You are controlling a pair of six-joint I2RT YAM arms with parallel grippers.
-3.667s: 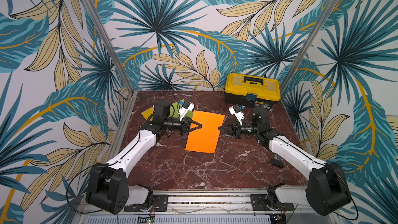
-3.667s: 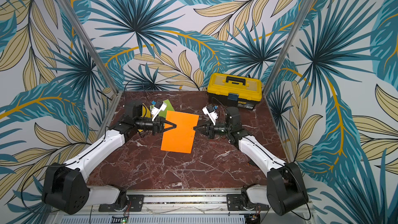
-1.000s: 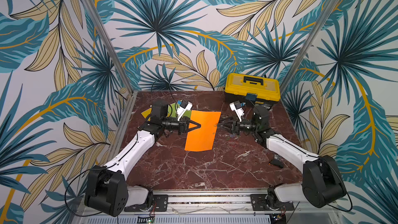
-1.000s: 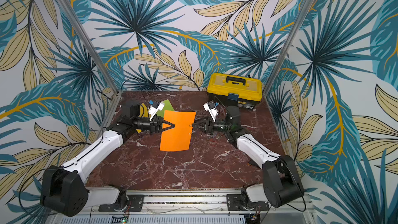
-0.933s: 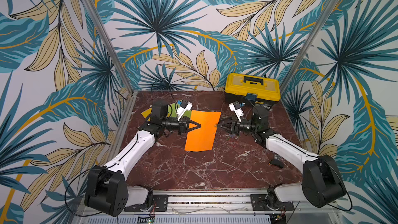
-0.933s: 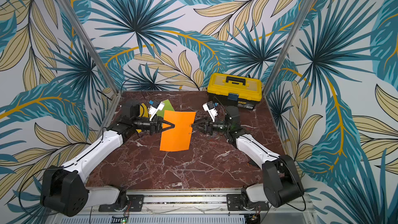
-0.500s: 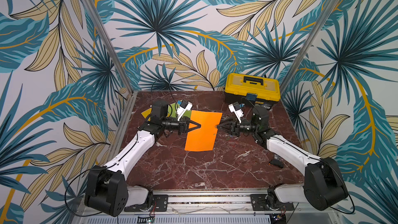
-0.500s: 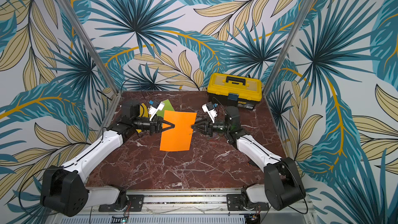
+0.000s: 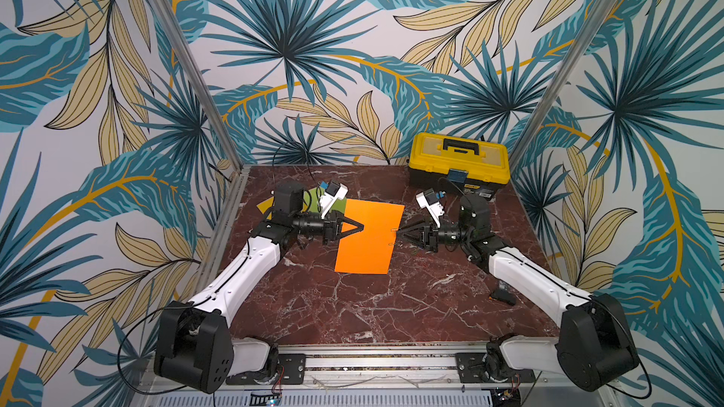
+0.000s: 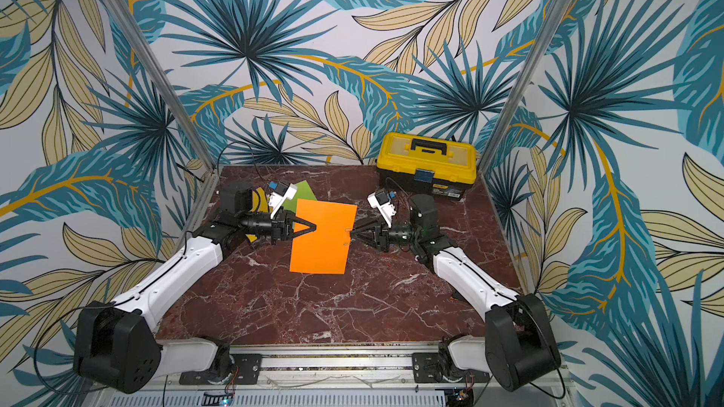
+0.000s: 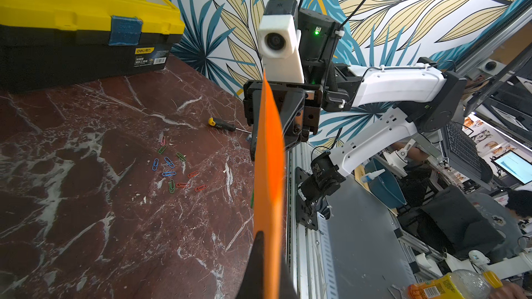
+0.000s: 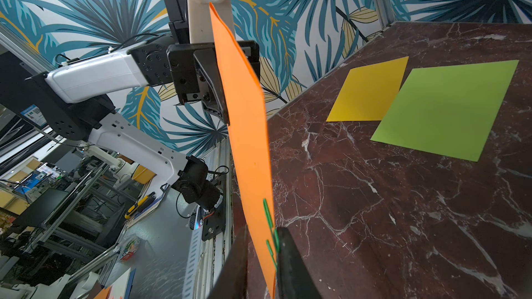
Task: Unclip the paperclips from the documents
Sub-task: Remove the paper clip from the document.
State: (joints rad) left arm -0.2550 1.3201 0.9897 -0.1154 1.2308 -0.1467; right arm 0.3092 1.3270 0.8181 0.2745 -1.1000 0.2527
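- The left gripper (image 9: 362,227) is clenched on the left edge of the rectangular orange paper sheet (image 9: 370,240), holding it upright and clear of the dark red marble tabletop (image 9: 352,307), roughly mid-table.
- The right gripper (image 9: 399,232) meets the sheet's opposite, right edge. In the right wrist view its black fingers (image 12: 290,263) flank that edge with only a narrow gap, and the thin green wire paperclip (image 12: 268,217) sits just beyond them. Whether they pinch it yet I cannot tell.
- A second green clip (image 12: 270,250) sits on the same edge, a little to the near side of the fingers, clear of them.
- The key relation: each clip's long axis seems to run left–right, in from the edge and in line with the right gripper, which is much the nearer. A straight pull to the right should slide it off.
- Loose coloured paperclips (image 11: 172,168) lie on the right half of the table.
- The lime green sheet (image 12: 449,110) and golden yellow sheet (image 12: 371,90) lie flat at the far left, behind the left arm.
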